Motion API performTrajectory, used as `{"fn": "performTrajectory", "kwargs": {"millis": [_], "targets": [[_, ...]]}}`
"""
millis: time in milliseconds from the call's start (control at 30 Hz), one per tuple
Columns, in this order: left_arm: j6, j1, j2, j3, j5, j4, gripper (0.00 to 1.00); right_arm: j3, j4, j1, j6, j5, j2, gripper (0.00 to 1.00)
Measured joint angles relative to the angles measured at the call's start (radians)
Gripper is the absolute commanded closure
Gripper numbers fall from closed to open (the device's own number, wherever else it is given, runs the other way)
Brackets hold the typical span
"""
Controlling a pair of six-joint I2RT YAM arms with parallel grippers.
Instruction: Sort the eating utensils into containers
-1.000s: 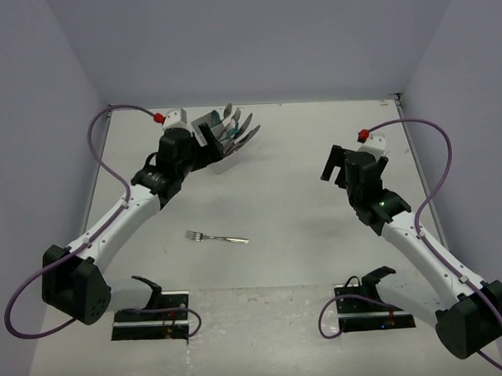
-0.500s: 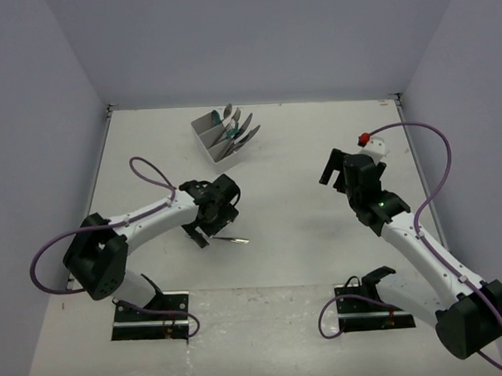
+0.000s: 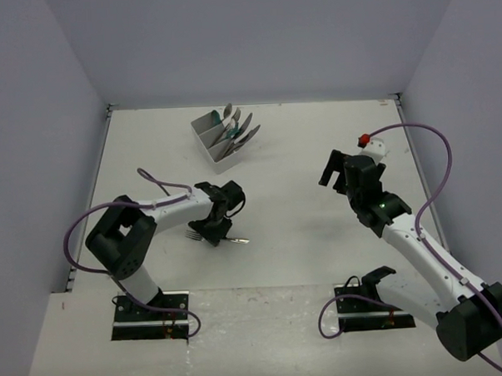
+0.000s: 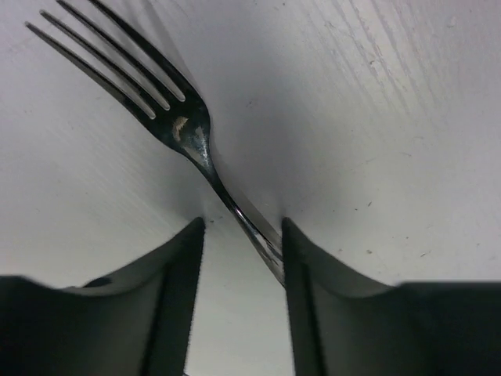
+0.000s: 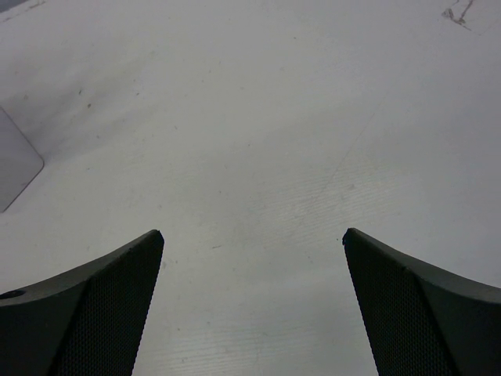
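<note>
A silver fork (image 3: 239, 240) lies flat on the white table near the middle front. My left gripper (image 3: 215, 231) is down over it. In the left wrist view the fork (image 4: 184, 129) points its tines up-left, and its handle runs down between the fingers of the left gripper (image 4: 241, 223). The handle touches the right finger, with a gap on the left side, so the jaws stand partly closed and open round it. The containers (image 3: 209, 136), a white organiser at the back, hold several silver and teal utensils (image 3: 237, 129). My right gripper (image 3: 335, 169) (image 5: 252, 233) hangs open over bare table.
Purple walls close in the table on three sides. Two black base plates (image 3: 153, 321) (image 3: 375, 314) with cables sit at the near edge. A purple cable (image 3: 163, 185) loops beside the left arm. A pale rounded corner (image 5: 16, 168) shows at the right wrist view's left edge.
The left arm swung from the organiser at the back down to the fork, and its jaws narrowed round the handle. The right arm has not moved.
</note>
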Motion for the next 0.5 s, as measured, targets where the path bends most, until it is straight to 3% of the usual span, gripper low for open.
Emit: {"fn": "performTrajectory", "kwargs": {"millis": [33,133,400,500], "targets": [[-0.01,0.0,0.0,-0.001,0.001,-0.001,0.77,0.0,0.0,0.0,0.0,0.0,-0.002,0.01],[-0.036,0.0,-0.008,-0.012,0.0,-0.006,1.0,0.0,0.0,0.0,0.0,-0.008,-0.003,0.01],[-0.014,-0.003,-0.013,0.025,-0.12,-0.069,1.0,0.0,0.0,0.0,0.0,-0.01,-0.003,0.01],[0.101,-0.011,-0.053,0.076,-0.242,-0.051,1.0,0.0,0.0,0.0,-0.001,-0.006,-0.003,0.01]]}}
